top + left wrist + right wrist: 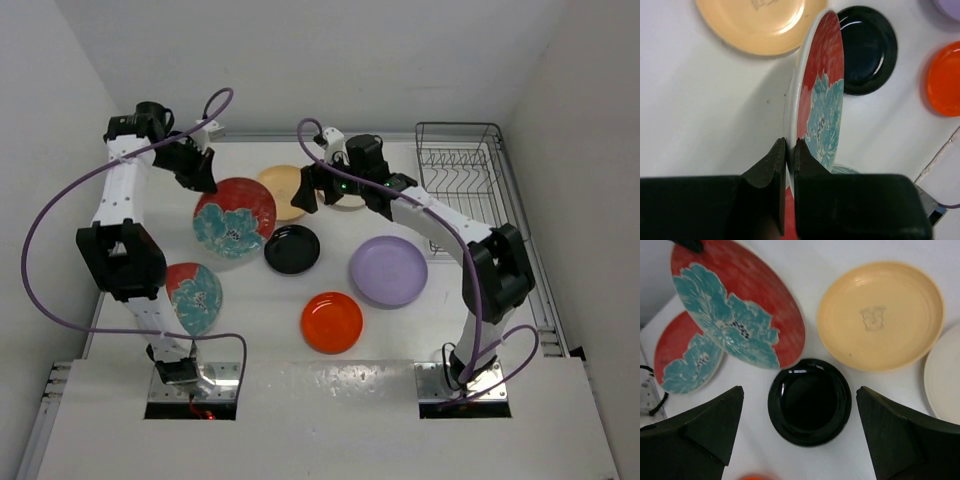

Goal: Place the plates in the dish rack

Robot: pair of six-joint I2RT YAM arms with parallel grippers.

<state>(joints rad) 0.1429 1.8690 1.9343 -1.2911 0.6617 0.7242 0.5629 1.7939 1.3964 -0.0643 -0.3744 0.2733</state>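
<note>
Two floral: first red floral plate [235,217], second red floral plate [197,296]. One each: yellow-orange plate [282,190], cream plate [945,380], black plate [292,249], lilac plate [388,270], orange-red plate [332,322]. Seven total. One dish rack [460,170].

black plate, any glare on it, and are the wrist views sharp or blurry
Right wrist view: thin white glints on the upper-left rim of the black plate; plates sharp, near fingers dark and soft-edged. Left wrist view: brighter streaks on its rim; the gripped red floral plate casts a soft shadow on the table. Top view: even light, faint sheen.

White table [262,302] — black plate [292,249], lilac plate [388,270], orange-red plate [332,322], dish rack [458,125]
</note>
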